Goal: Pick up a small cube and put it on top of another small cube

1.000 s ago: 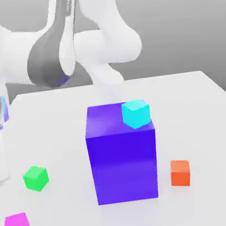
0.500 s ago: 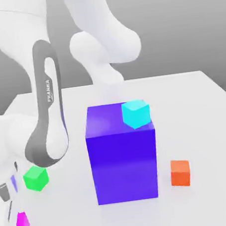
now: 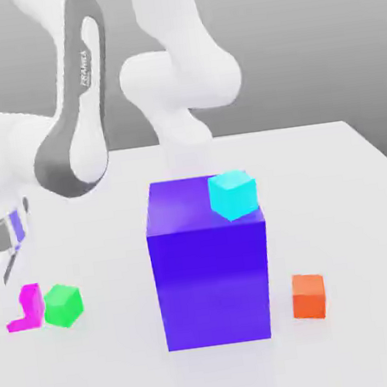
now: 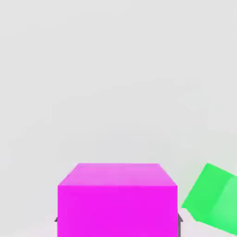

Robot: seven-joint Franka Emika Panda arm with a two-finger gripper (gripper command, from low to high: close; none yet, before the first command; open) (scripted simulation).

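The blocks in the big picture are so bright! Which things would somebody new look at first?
Probably the big blue-purple block in the middle of the exterior view, with a small cyan cube on top at its right front corner. Next might come the magenta cube, held between the jaws, with the green cube near it. The orange cube sits on the table, off to the exterior view's right.

Cyan cube [image 3: 233, 195] on blue block [image 3: 211, 272]; orange cube [image 3: 308, 296] beside block, at exterior view's right.
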